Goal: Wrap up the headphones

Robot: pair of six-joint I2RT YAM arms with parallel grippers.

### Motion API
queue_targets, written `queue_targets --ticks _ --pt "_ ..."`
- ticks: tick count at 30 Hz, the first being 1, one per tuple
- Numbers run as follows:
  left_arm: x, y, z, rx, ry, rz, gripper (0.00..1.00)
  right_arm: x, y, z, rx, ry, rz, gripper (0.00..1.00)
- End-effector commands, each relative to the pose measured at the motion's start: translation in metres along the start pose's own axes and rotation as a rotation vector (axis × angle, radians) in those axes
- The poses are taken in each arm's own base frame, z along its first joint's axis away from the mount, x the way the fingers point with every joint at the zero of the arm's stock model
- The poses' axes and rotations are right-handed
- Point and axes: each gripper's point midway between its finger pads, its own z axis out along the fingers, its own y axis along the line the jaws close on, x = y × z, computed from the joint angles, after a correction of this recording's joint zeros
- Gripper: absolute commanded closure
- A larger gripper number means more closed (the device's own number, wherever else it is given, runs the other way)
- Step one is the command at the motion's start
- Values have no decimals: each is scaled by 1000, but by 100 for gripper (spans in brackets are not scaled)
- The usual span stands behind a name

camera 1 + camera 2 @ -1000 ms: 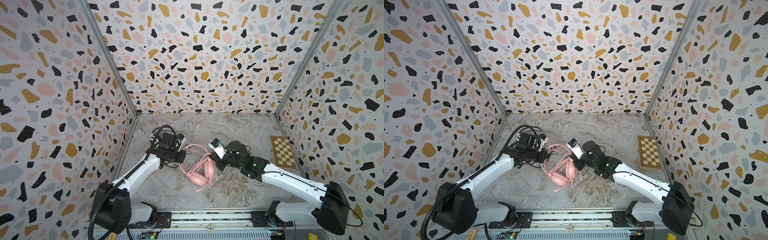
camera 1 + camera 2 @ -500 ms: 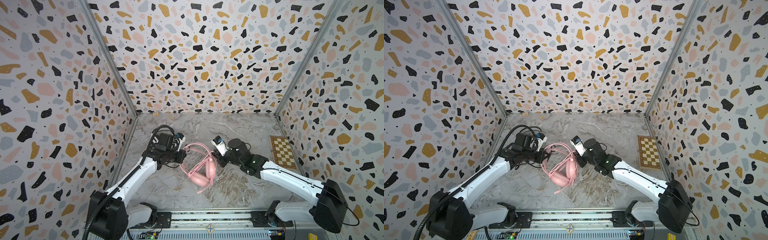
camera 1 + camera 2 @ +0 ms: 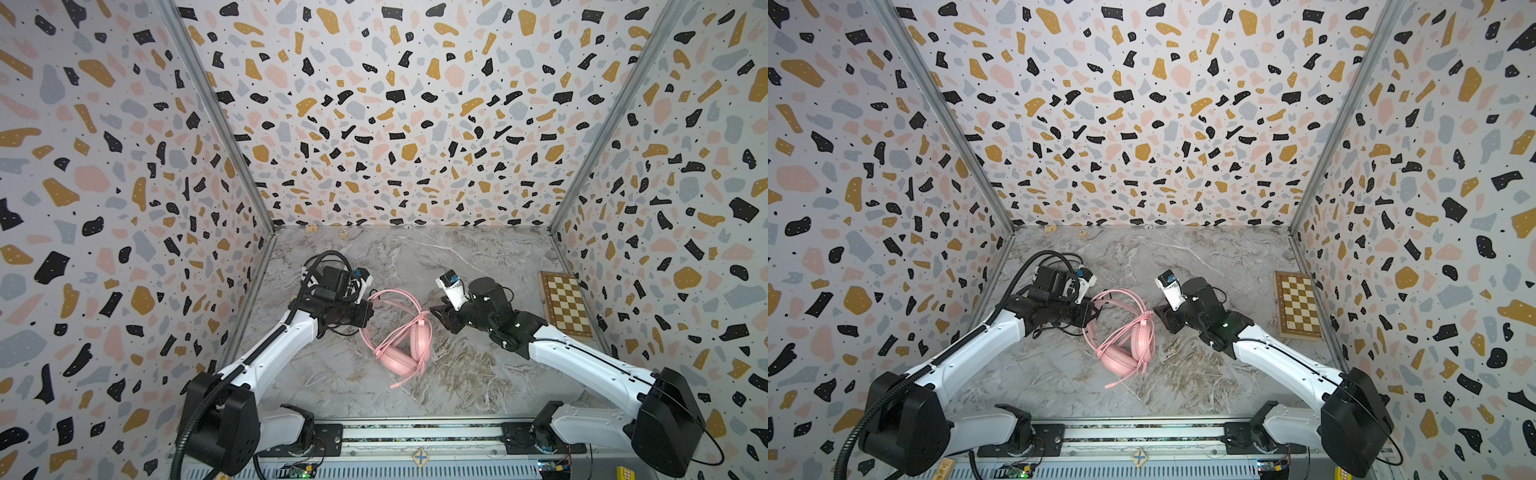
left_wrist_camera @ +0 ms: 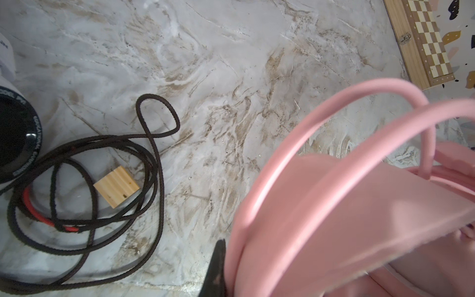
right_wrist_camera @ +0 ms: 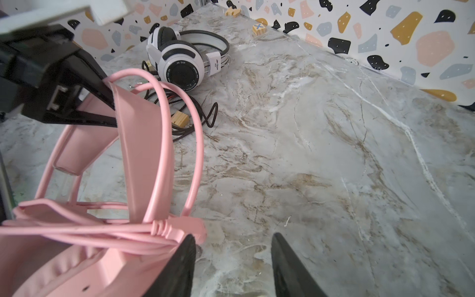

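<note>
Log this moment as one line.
left gripper: shut on pink headphones band | right gripper: open, empty | white headphones: apart, black cable unwound

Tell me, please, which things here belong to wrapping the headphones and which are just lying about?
Belong to the job:
- pink headset with its pink cable
- white headset with its black cable

Just lying about:
- chessboard
- plain wooden block
- wooden block marked X
</note>
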Motion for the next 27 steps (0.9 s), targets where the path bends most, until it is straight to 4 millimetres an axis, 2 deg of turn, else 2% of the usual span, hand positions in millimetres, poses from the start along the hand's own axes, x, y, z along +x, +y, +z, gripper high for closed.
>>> queue_targets --ticks 1,6,8,13,18,27 --pt "-28 -14 -9 46 -76 -13 100 -12 9 -10 -59 -70 48 50" --pt "-40 -11 -6 41 -113 -69 100 3 -8 -16 -1 -92 99 50" --pt "-48 -11 -5 41 -135 -97 100 13 -20 -18 30 -94 138 50" --pt "-70 -9 -5 36 -196 -173 100 36 -33 -17 61 -95 198 51" --pt "-89 -6 10 35 -185 -240 100 58 -41 -11 104 -72 220 51" --pt "-158 -14 42 -27 -241 -292 100 93 -47 -9 136 -84 266 50"
